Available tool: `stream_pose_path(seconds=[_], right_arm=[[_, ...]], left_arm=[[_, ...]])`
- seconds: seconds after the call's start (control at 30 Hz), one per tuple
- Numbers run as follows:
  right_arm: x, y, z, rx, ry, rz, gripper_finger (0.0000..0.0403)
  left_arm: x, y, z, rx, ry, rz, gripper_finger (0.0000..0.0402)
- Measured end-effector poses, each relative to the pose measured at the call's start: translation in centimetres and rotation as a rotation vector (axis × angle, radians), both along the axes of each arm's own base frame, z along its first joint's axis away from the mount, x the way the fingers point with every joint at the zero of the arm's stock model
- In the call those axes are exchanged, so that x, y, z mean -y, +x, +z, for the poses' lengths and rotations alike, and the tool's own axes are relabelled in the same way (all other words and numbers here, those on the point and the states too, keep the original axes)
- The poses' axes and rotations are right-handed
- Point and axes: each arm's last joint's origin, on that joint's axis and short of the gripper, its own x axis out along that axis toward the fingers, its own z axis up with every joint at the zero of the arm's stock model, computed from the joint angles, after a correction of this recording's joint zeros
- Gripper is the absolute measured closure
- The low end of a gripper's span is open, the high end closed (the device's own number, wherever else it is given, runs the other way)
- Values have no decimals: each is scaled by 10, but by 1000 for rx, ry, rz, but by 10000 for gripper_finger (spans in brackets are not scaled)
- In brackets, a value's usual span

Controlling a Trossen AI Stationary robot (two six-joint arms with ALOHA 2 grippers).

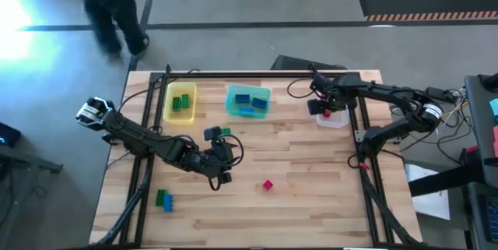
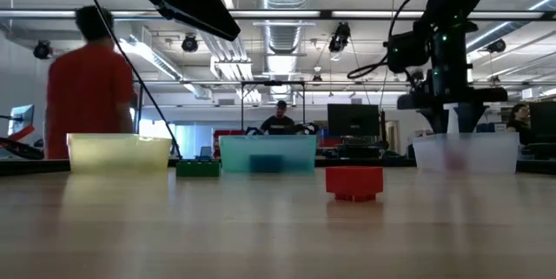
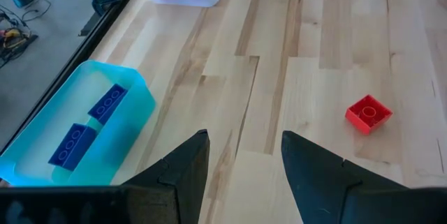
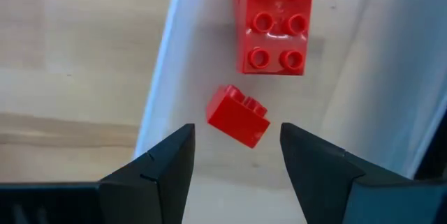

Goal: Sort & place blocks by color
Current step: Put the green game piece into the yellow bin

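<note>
We see the yellow bin (image 1: pixel 180 103) holding green blocks (image 1: pixel 181 101), the teal bin (image 1: pixel 248 100) blue ones. Our right gripper (image 4: pixel 237 147), spread, hangs over the clear bin (image 1: pixel 333 118), a small red block (image 4: pixel 238 116) apparently loose between its fingers. Our left gripper (image 3: pixel 244 158), spread and empty, faces a red block (image 1: pixel 268 185) mid-table.

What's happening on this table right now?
Two robot arms are sorting toy bricks into bins by colour. The right hand is open over the clear bin, where a small red brick sits tilted beside a larger one. The left hand is open and empty at mid-table, facing a loose red brick. The yellow bin holds green bricks, the teal bin blue. A green-and-blue pair waits near the front-left corner.
</note>
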Motion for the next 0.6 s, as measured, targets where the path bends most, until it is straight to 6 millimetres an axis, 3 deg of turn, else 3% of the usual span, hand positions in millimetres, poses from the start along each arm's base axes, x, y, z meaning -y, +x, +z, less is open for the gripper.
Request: stream_pose_path(seconds=[0.3, 0.6], right_arm=[[-9, 10, 39, 102, -91, 100, 200], [-51, 16, 76, 178, -293, 280, 200]], left_arm=[[-1, -2, -3, -16, -30, 31, 237], [-3, -8, -11, -51, -78, 95, 237]])
